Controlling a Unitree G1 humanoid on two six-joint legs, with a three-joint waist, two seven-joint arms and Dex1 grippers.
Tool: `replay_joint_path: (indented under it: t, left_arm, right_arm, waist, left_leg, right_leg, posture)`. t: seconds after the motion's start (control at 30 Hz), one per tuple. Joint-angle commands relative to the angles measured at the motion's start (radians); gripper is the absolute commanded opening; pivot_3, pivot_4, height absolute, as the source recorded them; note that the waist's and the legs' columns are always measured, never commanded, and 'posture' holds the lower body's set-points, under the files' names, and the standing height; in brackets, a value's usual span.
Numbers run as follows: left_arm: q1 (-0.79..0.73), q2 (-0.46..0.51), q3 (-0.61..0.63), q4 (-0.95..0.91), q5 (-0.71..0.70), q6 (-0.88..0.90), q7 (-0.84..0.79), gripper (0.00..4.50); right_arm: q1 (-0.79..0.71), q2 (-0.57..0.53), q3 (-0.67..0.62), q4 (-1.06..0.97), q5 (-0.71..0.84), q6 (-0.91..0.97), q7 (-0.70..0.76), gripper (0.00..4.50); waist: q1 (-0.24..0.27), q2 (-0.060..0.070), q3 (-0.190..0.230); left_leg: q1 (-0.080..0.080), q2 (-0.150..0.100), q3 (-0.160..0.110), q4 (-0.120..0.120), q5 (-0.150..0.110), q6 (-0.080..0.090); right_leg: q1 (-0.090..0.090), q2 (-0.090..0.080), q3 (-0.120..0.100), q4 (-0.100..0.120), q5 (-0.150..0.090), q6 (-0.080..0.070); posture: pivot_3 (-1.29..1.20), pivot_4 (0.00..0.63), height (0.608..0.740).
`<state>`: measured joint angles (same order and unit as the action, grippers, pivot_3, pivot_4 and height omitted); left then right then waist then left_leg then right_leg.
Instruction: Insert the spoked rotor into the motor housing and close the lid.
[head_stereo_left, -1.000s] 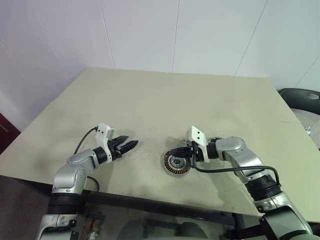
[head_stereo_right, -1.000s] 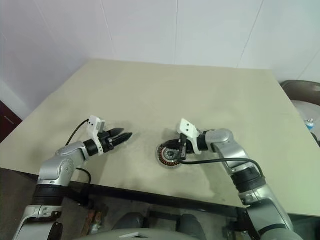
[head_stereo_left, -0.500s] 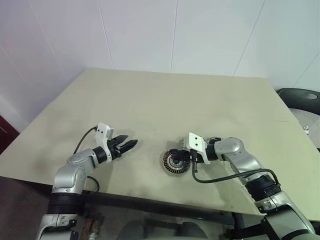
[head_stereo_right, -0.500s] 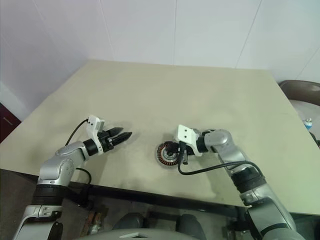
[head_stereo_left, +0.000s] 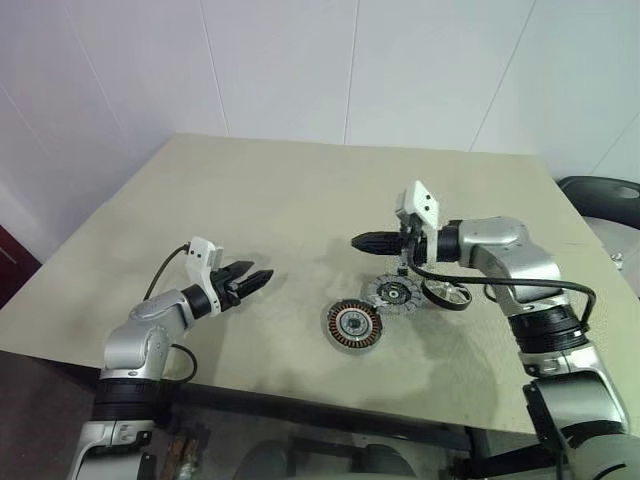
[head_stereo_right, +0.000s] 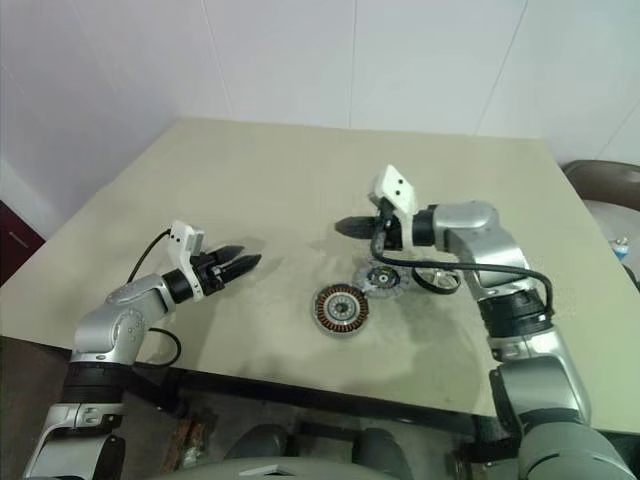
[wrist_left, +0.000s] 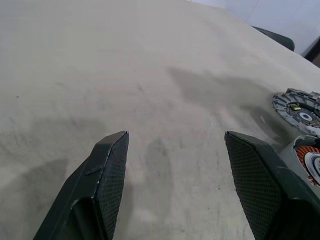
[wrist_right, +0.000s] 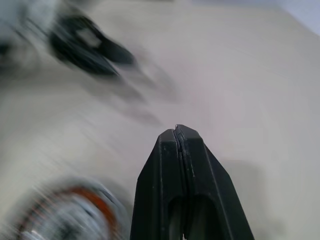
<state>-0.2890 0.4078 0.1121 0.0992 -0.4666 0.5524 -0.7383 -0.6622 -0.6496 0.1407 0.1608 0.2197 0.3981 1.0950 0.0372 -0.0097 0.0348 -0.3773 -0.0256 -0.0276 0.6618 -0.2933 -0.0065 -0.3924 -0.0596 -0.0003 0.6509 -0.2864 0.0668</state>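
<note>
The right gripper is hanging above the beige table with its two black fingers pressed together and nothing between them, pointing left across the scene. The left gripper is hovering low over the tabletop well to the left, its fingers standing apart and empty.

All three parts are lying on the table in a loose cluster. The motor housing, copper windings facing up, is sitting nearest the near edge. The lid is lying just beyond it to the right, and the spoked rotor is resting to the right of the lid, partly under the right forearm.

The rotor is not yet in the housing, so fetching it looks like the step in hand. Judging from the layout, the right gripper would need to part its fingers, pull back towards the rotor and take it by the rim, keeping it flat so it drops squarely over the windings. The left gripper looks well placed to steady the housing.

The housing is lying a little way in from the near edge, so only a long push towards that side is risking a fall. Broad bare tabletop is lying open to the far side and to the left.
</note>
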Motion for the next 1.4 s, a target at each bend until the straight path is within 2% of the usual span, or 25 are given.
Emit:
replay_joint_path:
  t: [0.03,0.23,0.37,0.47,0.53,0.63,0.67,0.8,0.97,1.1,1.4]
  left_arm:
    - [-0.036,-0.005,0.006,0.002,-0.005,-0.030,-0.010,3.25]
    - [-0.076,0.000,-0.004,0.056,0.005,-0.045,-0.032,3.25]
    - [-0.119,0.001,-0.014,0.108,0.020,-0.066,-0.047,3.25]
    - [-0.134,-0.008,-0.014,0.125,0.025,-0.078,-0.048,3.25]
    - [-0.132,-0.014,-0.016,0.126,0.026,-0.082,-0.046,3.25]
    - [-0.119,-0.019,-0.019,0.122,0.027,-0.083,-0.049,3.25]
    - [-0.116,-0.019,-0.020,0.121,0.028,-0.083,-0.051,3.25]
    - [-0.124,-0.021,-0.025,0.141,0.035,-0.088,-0.059,3.25]
    - [-0.142,-0.028,-0.026,0.157,0.042,-0.091,-0.059,3.25]
    - [-0.140,-0.030,-0.017,0.113,0.031,-0.078,-0.046,3.25]
    - [-0.064,-0.003,0.013,0.041,0.021,-0.053,-0.028,3.25]
  right_arm:
    - [-0.005,-0.088,-0.005,0.066,-0.115,-0.197,-0.016,0.02]
    - [-0.084,-0.265,0.036,0.185,-0.249,-0.508,0.101,0.02]
    - [-0.176,-0.383,0.066,0.175,-0.230,-0.523,0.341,0.02]
    - [-0.142,-0.434,0.047,0.097,-0.150,-0.425,0.461,0.02]
    - [-0.060,-0.488,0.036,0.041,-0.139,-0.459,0.504,0.02]
    - [0.044,-0.583,0.039,-0.010,-0.119,-0.512,0.519,0.56]
    - [0.063,-0.601,0.039,-0.018,-0.115,-0.520,0.519,0.92]
    - [0.091,-0.562,0.048,-0.034,-0.159,-0.548,0.488,2.14]
    - [0.091,-0.503,0.060,-0.046,-0.188,-0.546,0.451,2.14]
    - [0.108,-0.391,0.127,-0.002,-0.263,-0.575,0.377,2.14]
    - [0.105,-0.354,0.155,0.093,-0.314,-0.618,0.357,2.14]
  waist:
    - [0.000,0.000,0.000]
    - [-0.004,0.002,0.001]
    - [-0.007,0.005,0.003]
    - [-0.006,0.004,0.003]
    - [-0.003,0.004,0.003]
    - [0.005,0.004,0.003]
    - [0.004,0.005,0.004]
    - [-0.005,0.005,0.004]
    - [0.002,0.006,0.004]
    - [0.002,0.002,0.002]
    - [0.002,0.003,0.003]
  left_leg:
    - [0.000,0.000,0.000,0.000,0.000,0.000]
    - [-0.001,0.000,0.001,0.000,0.000,0.000]
    - [0.000,0.000,0.001,0.000,0.000,0.000]
    - [0.001,0.001,0.001,0.000,0.000,0.000]
    - [0.001,0.002,0.001,0.000,0.000,0.001]
    - [0.000,0.001,0.001,0.001,0.000,0.001]
    - [0.000,0.001,0.001,0.001,0.000,0.001]
    - [0.002,0.001,0.001,0.001,0.000,0.001]
    - [0.003,0.003,0.001,0.001,0.000,0.000]
    - [0.002,0.002,0.001,0.001,0.000,0.000]
    - [0.002,0.001,0.001,0.001,0.000,0.000]
  right_leg:
    - [0.000,0.000,0.000,0.000,0.000,0.000]
    - [-0.001,0.001,0.000,0.000,0.000,0.000]
    - [-0.001,0.002,0.000,0.000,0.000,0.000]
    - [0.001,0.003,0.000,-0.001,0.000,0.001]
    - [0.001,0.003,0.000,-0.002,0.000,0.001]
    - [0.001,0.002,0.000,-0.002,0.000,0.001]
    - [0.001,0.001,0.000,-0.002,0.000,0.000]
    - [0.002,0.001,0.000,-0.001,0.000,0.000]
    - [0.002,0.003,0.000,0.001,0.000,0.000]
    - [0.002,0.003,0.000,0.000,0.000,0.000]
    - [0.002,0.002,0.000,0.000,0.000,0.001]
  posture:
    - [0.00,0.000,0.740]
    - [0.00,0.000,0.740]
    - [0.00,0.000,0.740]
    - [0.00,0.000,0.740]
    - [0.00,0.000,0.740]
    - [0.00,0.000,0.740]
    - [0.00,0.000,0.740]
    - [0.00,0.000,0.740]
    - [0.00,0.000,0.740]
    - [0.00,0.000,0.740]
    - [0.00,0.000,0.740]
